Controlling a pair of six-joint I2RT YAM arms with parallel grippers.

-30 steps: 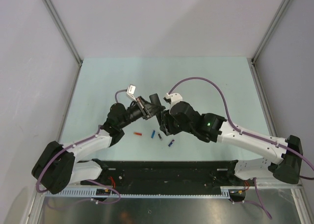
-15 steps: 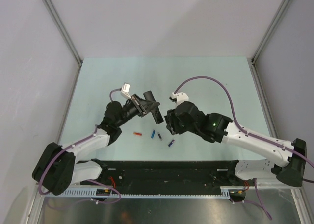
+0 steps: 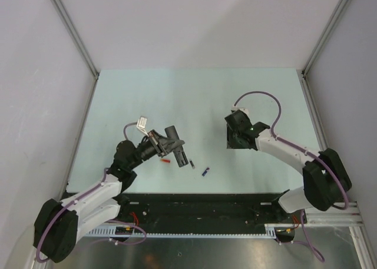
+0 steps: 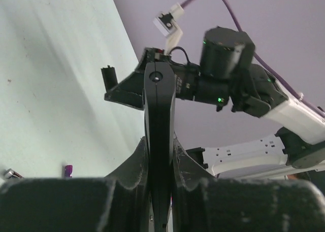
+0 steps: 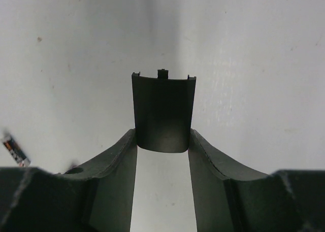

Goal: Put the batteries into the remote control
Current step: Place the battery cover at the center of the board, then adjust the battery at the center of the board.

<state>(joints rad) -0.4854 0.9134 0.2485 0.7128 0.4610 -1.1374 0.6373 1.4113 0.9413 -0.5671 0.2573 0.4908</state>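
My left gripper [image 3: 171, 145] is shut on the remote control [image 3: 178, 149], a slim black bar held above the table. In the left wrist view the remote control [image 4: 159, 115] stands edge-on between the fingers [image 4: 136, 163] of the left gripper [image 4: 160, 148]. Two batteries lie on the table just right of it, one dark [image 3: 192, 163] and one blue [image 3: 205, 172]. My right gripper [image 3: 231, 140] is off to the right, apart from the remote. In its own view the right gripper [image 5: 162, 136] pinches a curved black battery cover [image 5: 163, 112] at its fingertips.
A small red piece [image 3: 165, 160] lies on the pale green table [image 3: 194, 98] below the left gripper. Grey walls close in the left, back and right sides. A black rail [image 3: 200, 205] runs along the near edge between the arm bases.
The two grippers have parted. The right one has pulled away to the right with the cover. The left one has moved nearer and left with the remote.
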